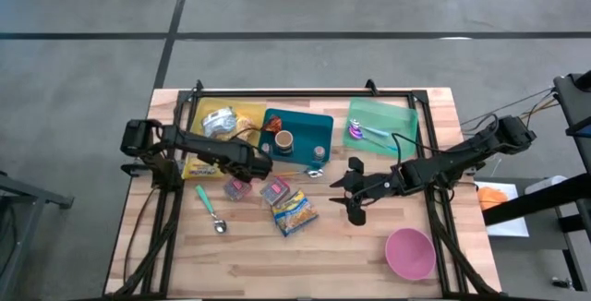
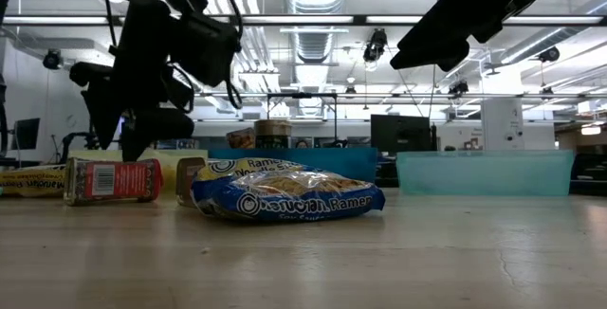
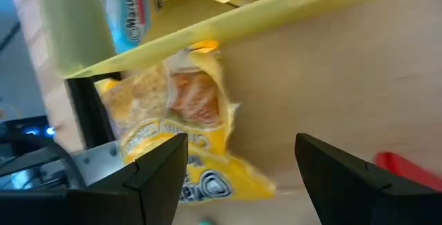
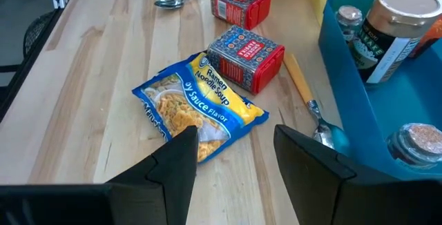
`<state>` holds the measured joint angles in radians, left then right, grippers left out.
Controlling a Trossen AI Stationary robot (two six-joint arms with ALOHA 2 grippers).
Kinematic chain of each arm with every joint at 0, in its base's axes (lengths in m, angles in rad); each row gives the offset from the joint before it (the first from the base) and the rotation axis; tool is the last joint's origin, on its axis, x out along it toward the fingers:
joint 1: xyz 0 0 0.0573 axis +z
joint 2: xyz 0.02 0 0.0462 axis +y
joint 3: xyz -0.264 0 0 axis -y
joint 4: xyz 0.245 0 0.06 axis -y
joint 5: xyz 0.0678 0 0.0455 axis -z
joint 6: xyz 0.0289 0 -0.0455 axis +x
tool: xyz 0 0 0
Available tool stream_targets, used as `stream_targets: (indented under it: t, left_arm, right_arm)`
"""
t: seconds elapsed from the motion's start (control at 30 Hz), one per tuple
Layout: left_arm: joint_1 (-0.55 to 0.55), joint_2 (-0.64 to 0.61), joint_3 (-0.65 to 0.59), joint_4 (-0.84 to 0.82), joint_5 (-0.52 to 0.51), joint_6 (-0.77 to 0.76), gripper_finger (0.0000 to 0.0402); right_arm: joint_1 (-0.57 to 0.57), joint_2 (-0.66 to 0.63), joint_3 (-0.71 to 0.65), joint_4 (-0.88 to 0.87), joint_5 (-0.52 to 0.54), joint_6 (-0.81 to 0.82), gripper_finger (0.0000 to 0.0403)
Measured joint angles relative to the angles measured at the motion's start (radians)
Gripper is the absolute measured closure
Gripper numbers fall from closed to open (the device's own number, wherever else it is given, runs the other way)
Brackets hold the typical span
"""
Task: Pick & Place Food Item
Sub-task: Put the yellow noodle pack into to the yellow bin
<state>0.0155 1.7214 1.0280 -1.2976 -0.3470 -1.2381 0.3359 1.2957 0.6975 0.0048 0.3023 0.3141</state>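
Observation:
A blue ramen packet (image 1: 294, 211) (image 4: 197, 108) lies flat on the table's middle. Two red boxes (image 1: 237, 188) (image 1: 275, 190) lie beside it. A yellow food packet (image 1: 197, 167) (image 3: 186, 114) lies flat in front of the yellow tray (image 1: 242, 114), partly under my left arm. My left gripper (image 1: 256, 164) (image 3: 242, 145) hangs open, tilted down, over the bare table beside that packet. My right gripper (image 1: 349, 193) (image 4: 235, 142) hovers open, right of the ramen packet. Neither touches anything.
A blue tray (image 1: 319, 121) holds a can and jars, and a green tray (image 1: 392, 116) holds small items. A teal-handled spoon (image 1: 211, 209) and an orange-handled spoon (image 4: 304, 87) lie on the wood. A pink bowl (image 1: 409, 252) stands near the right front.

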Motion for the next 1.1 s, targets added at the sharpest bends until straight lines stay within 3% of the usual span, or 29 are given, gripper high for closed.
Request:
stream_targets:
  t: [0.17, 0.5, 1.1]
  left_arm:
    - [0.024, 0.0, -0.021, 0.003, 0.001, 0.001, 0.0141]
    - [0.027, 0.0, -0.065, 0.036, 0.034, 0.007, 0.0206]
    - [0.054, -0.002, -0.124, 0.071, 0.047, 0.037, 0.0211]
  right_arm:
    - [0.0, 0.0, 0.0, 0.0, -0.014, 0.0, 0.0213]
    - [0.0, 0.0, 0.0, 0.0, -0.023, 0.0, 0.0213]
    - [0.0, 0.0, 0.0, 0.0, -0.024, 0.0, 0.0213]
